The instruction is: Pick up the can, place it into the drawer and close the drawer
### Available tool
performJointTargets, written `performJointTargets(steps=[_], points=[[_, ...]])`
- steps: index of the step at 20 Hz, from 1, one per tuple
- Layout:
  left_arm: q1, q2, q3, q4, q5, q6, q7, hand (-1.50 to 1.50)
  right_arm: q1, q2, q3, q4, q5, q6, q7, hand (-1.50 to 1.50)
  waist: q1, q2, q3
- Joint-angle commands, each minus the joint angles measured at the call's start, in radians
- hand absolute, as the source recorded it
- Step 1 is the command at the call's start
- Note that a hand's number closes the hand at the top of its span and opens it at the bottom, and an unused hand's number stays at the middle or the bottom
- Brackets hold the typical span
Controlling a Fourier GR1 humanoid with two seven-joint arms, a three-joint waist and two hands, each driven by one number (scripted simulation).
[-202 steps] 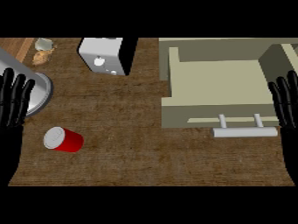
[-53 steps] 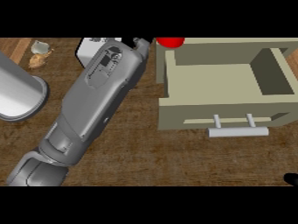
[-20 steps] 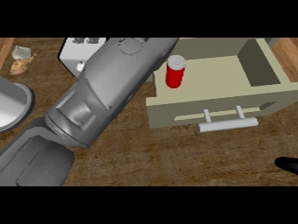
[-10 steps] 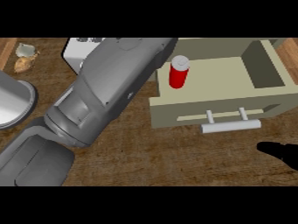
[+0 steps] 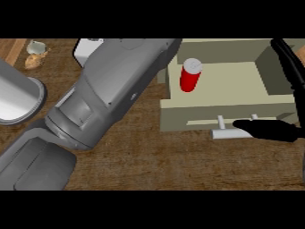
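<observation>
Head view. The drawer [image 5: 221,117] stands pulled out from the counter, its beige front panel facing the lower edge and its pale floor open to view. The red can [image 5: 190,75] stands upright inside the drawer, at the left end of the floor, close beside the left wall; its light lid faces up and nothing touches it. A pale bar handle [image 5: 229,132] projects from the drawer front. The right hand [image 5: 283,130] enters from the drawer's right side — its thumb lies across the front panel with the tip over the handle's middle, while long straight fingers run up along the drawer's right wall; the hand is spread wide and grasps nothing. Left of the drawer, the grey left forearm [image 5: 112,94] slants from the lower left up to the drawer's back left corner; the left hand itself is hidden past the forearm's upper end, so whether it is spread or curled cannot be told. Further left of the drawer a large grey cylinder [image 5: 8,96] stands upright on the wooden counter [image 5: 168,165], and a white box-shaped appliance [image 5: 86,48] shows beyond the forearm — small tan objects [image 5: 34,57] sit beside it
</observation>
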Motion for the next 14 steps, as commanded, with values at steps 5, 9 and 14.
performJointTargets(steps=[5,9,14], points=[[-0.022,0.016,0.001,0.047,-0.033,-0.040,0.011,-1.50,-0.130,0.019,0.119,0.295,0.246,-0.090,-0.046,-1.50,0.034,-0.009,-0.001],[-0.027,0.016,0.028,0.020,-0.024,-0.041,0.011,-1.50,-0.171,0.054,0.151,0.494,0.347,-0.205,-0.124,-1.50,0.048,-0.010,-0.001],[0.036,0.085,0.045,0.000,-0.031,-0.092,0.006,-1.50,-0.303,0.103,0.136,0.710,0.408,-0.294,-0.141,-1.50,0.060,-0.013,-0.001]])
